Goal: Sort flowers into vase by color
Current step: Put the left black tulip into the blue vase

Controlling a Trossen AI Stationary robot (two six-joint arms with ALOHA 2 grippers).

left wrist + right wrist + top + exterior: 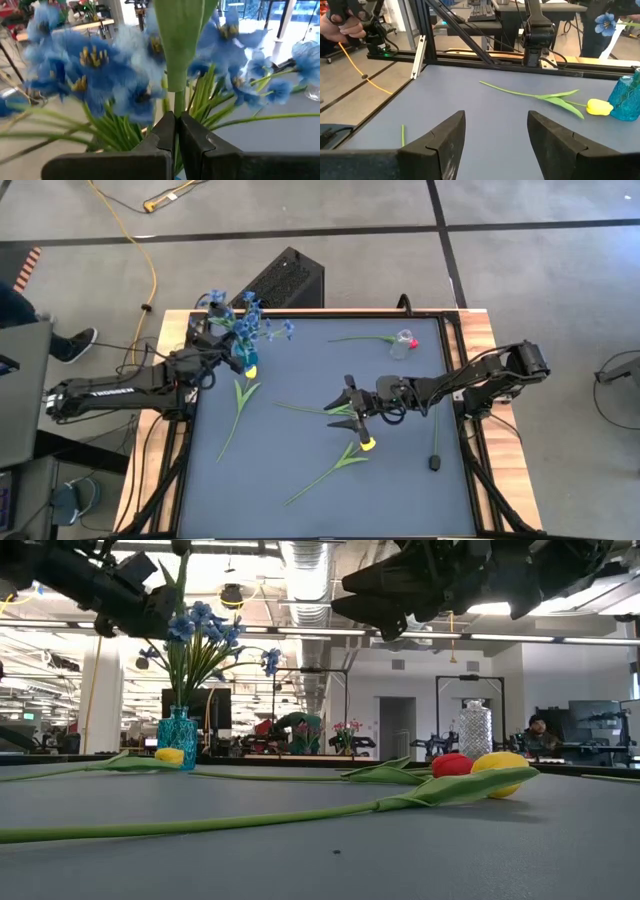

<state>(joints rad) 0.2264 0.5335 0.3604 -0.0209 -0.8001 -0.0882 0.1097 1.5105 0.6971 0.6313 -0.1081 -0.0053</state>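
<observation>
While the left claw (pixel 175 131) pinches a green stem (pixel 178 60) among blue blossoms (pixel 250 322), the right claw (pixel 347 408) is half open.

Open-plan lab: monitors (pixel 186 708), exposed ceiling ducts (pixel 305 565), robot table (pixel 420 490).

flower bunch (pixel 245 320) standing in a vase (pixel 244 356) at the table's (pixel 300 500) far left, one tulip (pixel 240 402) lying just beside the vase, two tulips (pixel 340 455) at the centre under the right gripper (pixel 349 407), clear vase (pixel 402 345) far right with a tulip (pixel 375 338) lying against it
</observation>
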